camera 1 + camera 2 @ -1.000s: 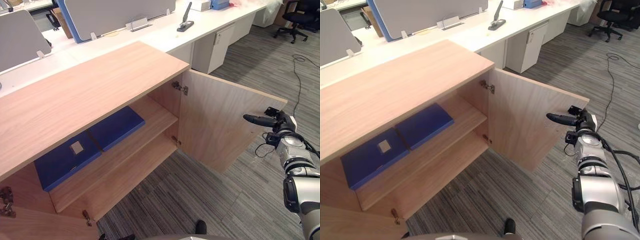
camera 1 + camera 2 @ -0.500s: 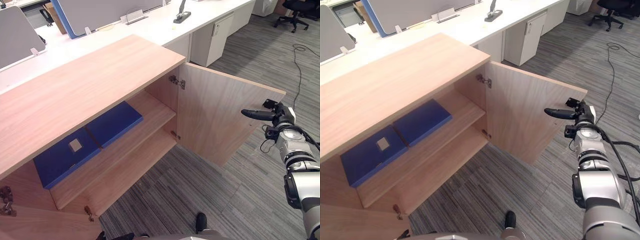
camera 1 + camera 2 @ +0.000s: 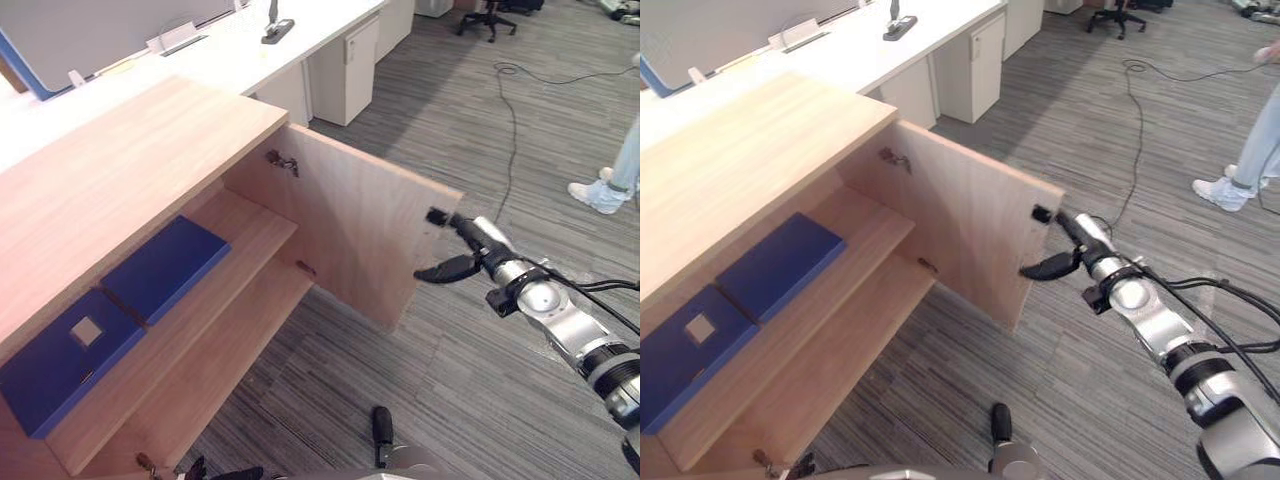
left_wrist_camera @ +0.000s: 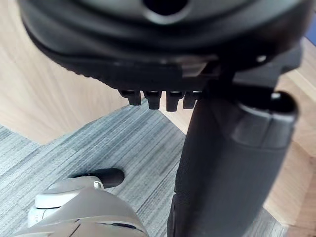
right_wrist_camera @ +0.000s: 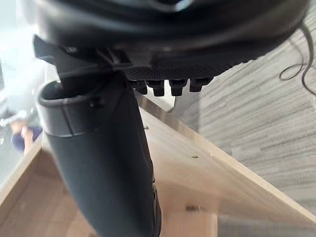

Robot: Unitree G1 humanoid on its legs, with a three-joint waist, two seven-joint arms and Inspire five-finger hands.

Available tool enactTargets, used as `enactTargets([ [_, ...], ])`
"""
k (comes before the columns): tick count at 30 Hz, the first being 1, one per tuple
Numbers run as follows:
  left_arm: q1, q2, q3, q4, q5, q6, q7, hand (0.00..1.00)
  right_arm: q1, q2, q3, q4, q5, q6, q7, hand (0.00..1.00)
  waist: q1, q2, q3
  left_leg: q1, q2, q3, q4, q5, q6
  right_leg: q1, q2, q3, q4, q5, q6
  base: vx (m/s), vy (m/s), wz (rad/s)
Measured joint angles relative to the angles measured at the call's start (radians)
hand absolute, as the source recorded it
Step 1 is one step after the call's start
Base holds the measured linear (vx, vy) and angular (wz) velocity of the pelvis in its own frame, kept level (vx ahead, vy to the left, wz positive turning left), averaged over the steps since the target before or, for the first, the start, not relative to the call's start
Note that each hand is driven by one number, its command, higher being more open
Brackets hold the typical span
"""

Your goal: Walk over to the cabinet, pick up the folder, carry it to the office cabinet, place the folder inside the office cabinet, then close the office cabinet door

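Shelf [image 3: 255, 232] holds two blue folders [image 3: 165, 265] beside one open door [image 3: 365, 235]

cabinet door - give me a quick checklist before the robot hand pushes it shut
1. Folder fully inside, lying flat on the upper shelf: ok.
2. Nothing sticking out past the shelf fronts into the way of the cabinet door: ok.
3. Right robot hand at the door's free edge, fingers straight: ok.
4. Right robot hand actually touching the door: cannot tell.
5. Left robot hand out of the doorway: ok.
6. Person standing well off from the door's swing: ok.
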Motion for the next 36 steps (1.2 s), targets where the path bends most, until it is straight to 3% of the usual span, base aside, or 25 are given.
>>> enactTargets([
  [2,-0.005,0.001,0.0,0.002,0.01,0.0,0.0,1.0,0.014,-0.011,0.085,-0.073,-0.03,-0.021,0.063,1.0,0.003,0.0,-0.019,-0.02,0.013,0.002,0.012,0.001,0.002,-0.014,0.011,0.0,-0.001,-0.001,0.0,-0.09,-0.046,-0.05],
  [3,-0.011,-0.003,-0.005,0.01,0.01,0.0,0.0,1.0,0.027,-0.004,0.112,-0.139,-0.036,-0.029,0.097,1.0,0.008,0.005,-0.039,-0.046,0.02,0.017,0.017,-0.005,0.021,-0.034,0.017,-0.002,-0.001,-0.004,0.004,-0.06,-0.037,0.03],
  [4,-0.019,-0.012,-0.006,0.016,0.012,-0.002,-0.001,1.0,0.03,0.005,0.147,-0.185,-0.044,-0.045,0.141,1.0,0.026,0.021,-0.051,-0.059,0.04,0.014,0.017,-0.034,0.027,-0.066,0.033,0.006,0.058,0.002,-0.02,-0.06,-0.026,0.04],
  [5,-0.023,-0.011,-0.004,0.016,0.017,-0.002,0.0,1.0,0.03,0.027,0.161,-0.187,-0.051,-0.054,0.159,1.0,0.036,0.012,-0.053,-0.055,0.033,0.01,0.018,-0.034,0.025,-0.078,0.031,0.009,0.075,-0.005,-0.049,-0.05,-0.041,0.14],
  [8,-0.032,-0.034,-0.005,0.032,0.045,0.001,-0.004,1.0,0.025,0.155,0.223,-0.217,-0.067,-0.083,0.235,1.0,0.094,0.021,-0.072,-0.065,0.033,-0.042,0.001,-0.034,0.03,-0.043,0.042,-0.015,0.002,0.012,-0.032,0.0,-0.057,0.19],
  [11,-0.02,-0.034,0.011,0.03,0.041,0.0,-0.001,1.0,0.032,0.156,0.321,-0.262,-0.09,-0.11,0.34,1.0,0.104,0.008,-0.072,-0.066,0.029,-0.062,-0.017,-0.019,0.042,-0.036,0.032,-0.039,0.003,0.013,-0.035,0.03,0.006,0.3],
  [18,-0.024,-0.022,0.045,0.03,0.044,0.002,-0.002,1.0,0.124,0.165,0.348,-0.201,-0.154,-0.104,0.382,1.0,0.106,-0.033,-0.083,-0.043,-0.021,-0.06,-0.037,0.011,0.007,-0.019,-0.016,-0.03,0.002,0.026,-0.017,0.07,0.115,0.03],
  [24,-0.024,0.012,0.05,0.029,0.044,0.002,-0.001,1.0,0.161,0.256,0.299,-0.098,-0.204,-0.105,0.377,1.0,0.115,-0.04,-0.079,-0.035,-0.041,-0.063,-0.047,0.012,0.004,-0.012,-0.037,-0.031,0.002,0.026,-0.01,0.04,0.085,0.05],
  [26,-0.022,0.01,0.077,0.029,0.043,0.002,-0.001,1.0,0.214,0.311,0.171,-0.022,-0.244,-0.106,0.366,1.0,0.119,-0.038,-0.077,-0.034,-0.043,-0.068,-0.049,0.012,0.004,-0.01,-0.04,-0.035,0.002,0.024,-0.007,0.04,0.049,0.07],
  [29,-0.008,0.005,0.087,0.029,0.04,0.002,-0.001,1.0,0.312,0.375,-0.143,0.044,-0.306,-0.105,0.271,1.0,0.121,-0.032,-0.073,-0.031,-0.049,-0.069,-0.055,0.012,0.004,-0.009,-0.046,-0.036,0.002,0.021,-0.003,0.04,0.04,0.02],
  [30,0.0,-0.002,0.096,0.029,0.036,0.002,-0.001,1.0,0.34,0.407,-0.293,0.073,-0.307,-0.105,0.225,1.0,0.118,-0.028,-0.071,-0.024,-0.051,-0.068,-0.059,0.012,0.004,-0.004,-0.048,-0.036,0.003,0.02,0.0,0.04,0.045,0.01],
  [31,0.006,-0.006,0.107,0.029,0.034,0.002,-0.001,1.0,0.348,0.423,-0.361,0.092,-0.313,-0.105,0.191,1.0,0.115,-0.027,-0.07,-0.018,-0.052,-0.067,-0.062,0.012,0.004,0.0,-0.049,-0.036,0.002,0.018,0.002,0.06,0.065,-0.01],
  [32,0.021,-0.013,0.123,0.029,0.026,0.003,0.001,1.0,0.361,0.452,-0.526,0.139,-0.337,-0.103,0.099,1.0,0.108,-0.025,-0.069,-0.005,-0.054,-0.064,-0.067,0.009,0.005,0.009,-0.05,-0.034,0.002,0.014,0.006,0.04,0.048,-0.02],
  [36,0.025,-0.014,0.123,0.029,0.027,0.008,0.002,1.0,0.393,0.464,-0.684,0.225,-0.381,-0.098,-0.002,1.0,0.101,-0.026,-0.069,-0.003,-0.054,-0.063,-0.067,0.005,0.004,0.011,-0.05,-0.033,0.002,0.01,0.01,0.02,0.027,-0.01],
])
